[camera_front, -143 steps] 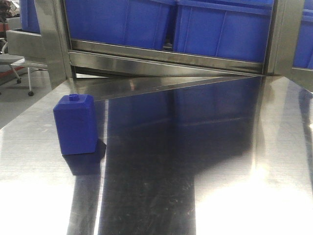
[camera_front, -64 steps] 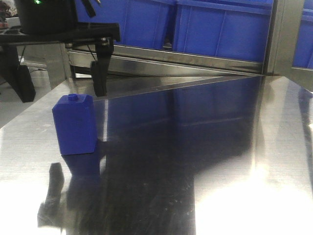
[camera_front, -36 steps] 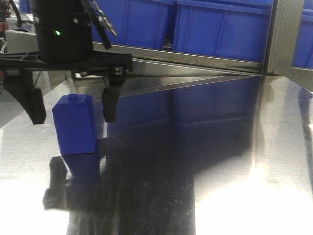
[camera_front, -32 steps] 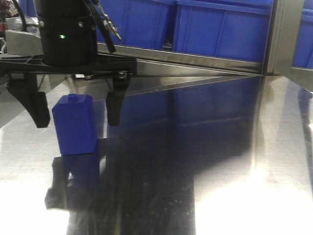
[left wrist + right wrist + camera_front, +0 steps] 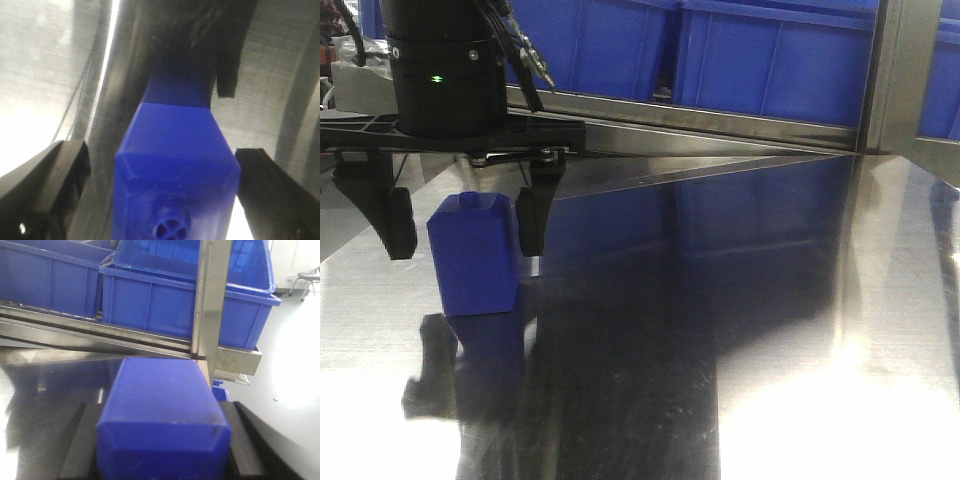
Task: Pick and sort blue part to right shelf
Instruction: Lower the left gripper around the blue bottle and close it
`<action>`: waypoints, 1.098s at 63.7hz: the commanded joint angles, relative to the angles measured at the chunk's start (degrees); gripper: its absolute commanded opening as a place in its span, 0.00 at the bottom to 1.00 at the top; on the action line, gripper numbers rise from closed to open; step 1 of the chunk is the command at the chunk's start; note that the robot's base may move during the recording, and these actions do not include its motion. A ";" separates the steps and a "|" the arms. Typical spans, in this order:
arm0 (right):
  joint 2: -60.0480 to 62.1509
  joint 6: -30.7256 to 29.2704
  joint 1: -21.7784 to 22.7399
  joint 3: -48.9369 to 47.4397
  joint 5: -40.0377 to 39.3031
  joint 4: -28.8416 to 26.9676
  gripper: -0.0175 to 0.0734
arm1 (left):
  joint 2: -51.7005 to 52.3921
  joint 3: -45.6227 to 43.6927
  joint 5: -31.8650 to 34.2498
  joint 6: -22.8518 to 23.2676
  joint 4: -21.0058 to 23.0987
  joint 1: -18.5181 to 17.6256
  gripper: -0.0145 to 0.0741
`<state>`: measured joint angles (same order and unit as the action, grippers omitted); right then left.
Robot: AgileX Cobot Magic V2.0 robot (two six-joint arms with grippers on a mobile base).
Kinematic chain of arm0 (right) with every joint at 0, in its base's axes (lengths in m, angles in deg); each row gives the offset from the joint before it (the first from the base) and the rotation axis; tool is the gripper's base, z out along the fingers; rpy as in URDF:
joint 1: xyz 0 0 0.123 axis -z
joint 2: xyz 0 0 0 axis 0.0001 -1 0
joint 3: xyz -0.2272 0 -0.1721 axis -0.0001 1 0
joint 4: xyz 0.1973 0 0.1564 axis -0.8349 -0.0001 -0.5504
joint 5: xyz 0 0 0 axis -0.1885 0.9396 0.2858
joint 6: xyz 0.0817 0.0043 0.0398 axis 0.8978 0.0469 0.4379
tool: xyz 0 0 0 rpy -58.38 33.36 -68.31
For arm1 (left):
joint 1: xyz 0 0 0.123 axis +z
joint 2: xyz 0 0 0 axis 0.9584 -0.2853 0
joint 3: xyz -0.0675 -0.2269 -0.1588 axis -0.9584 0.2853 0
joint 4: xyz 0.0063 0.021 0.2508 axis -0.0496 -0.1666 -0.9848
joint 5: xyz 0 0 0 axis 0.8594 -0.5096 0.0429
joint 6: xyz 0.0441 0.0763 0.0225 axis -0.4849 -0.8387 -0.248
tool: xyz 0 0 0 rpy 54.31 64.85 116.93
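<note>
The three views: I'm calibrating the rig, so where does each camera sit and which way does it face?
Front-facing: low over the steel table, looking toward the blue bins; shows the left claw straddling the blue part.
Left wrist: above that claw, looking down; both fingers flank the part.
Right wrist: behind the right claw, facing the shelf; a blue block sits between its fingers.
Shared: front and left wrist both show the blue part.

Count: blue part (image 5: 472,255), 1 on tabletop (image 5: 770,350); second blue part (image 5: 162,410), 1, right wrist view; blue bins (image 5: 775,60), 2 clear, others cropped.
</note>
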<state>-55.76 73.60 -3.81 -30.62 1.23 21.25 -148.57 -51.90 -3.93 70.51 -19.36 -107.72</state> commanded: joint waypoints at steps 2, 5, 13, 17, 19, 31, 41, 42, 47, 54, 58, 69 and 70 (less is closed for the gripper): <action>-0.41 -0.37 0.27 -1.74 -5.13 0.60 0.63 | 2.63 -1.78 -2.86 -0.08 -0.20 0.10 0.79; -0.41 -0.37 0.27 -1.74 -5.13 0.60 0.63 | 2.63 -1.78 -2.86 -0.08 -0.20 0.10 0.78; -0.41 -0.37 0.27 -1.74 -5.13 0.60 0.63 | 2.63 -1.78 -2.86 -0.08 -0.20 0.10 0.73; -0.41 -0.37 0.27 -1.74 -5.13 0.60 0.63 | 2.63 -1.78 -2.86 -0.08 -0.20 0.10 0.71; -0.41 -0.37 0.27 -1.74 -5.13 0.60 0.63 | 2.63 -1.78 -2.86 -0.08 -0.20 0.10 0.70; -0.41 -0.37 0.27 -1.74 -5.13 0.60 0.63 | 2.63 -1.78 -2.86 -0.08 -0.20 0.10 0.65; -0.41 -0.37 0.27 -1.74 -5.13 0.60 0.63 | 2.63 -1.78 -2.86 -0.08 -0.20 0.10 0.62; -0.41 -0.37 0.27 -1.74 -5.13 0.60 0.63 | 2.63 -1.78 -2.86 -0.08 -0.20 0.10 0.61; -0.41 -0.37 0.27 -1.74 -5.13 0.60 0.63 | 2.63 -1.78 -2.86 -0.08 -0.20 0.10 0.60; -0.41 -0.37 0.27 -1.74 -5.13 0.60 0.63 | 2.63 -1.78 -2.86 -0.08 -0.09 0.10 0.60; -0.41 -0.37 0.27 -1.74 -5.13 0.60 0.63 | 2.63 -1.78 -2.86 -0.08 0.05 0.10 0.60; -0.41 -0.37 0.27 -1.74 -5.13 0.60 0.63 | 2.63 -1.78 -2.86 -0.21 0.52 -0.10 0.60; -0.41 -0.37 0.27 -1.74 -5.13 0.60 0.63 | 2.63 -1.78 -2.86 -0.22 0.52 -0.10 0.60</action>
<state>-55.76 73.60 -3.81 -30.62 1.23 21.27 -148.57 -51.90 -3.83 70.40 -19.03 -107.72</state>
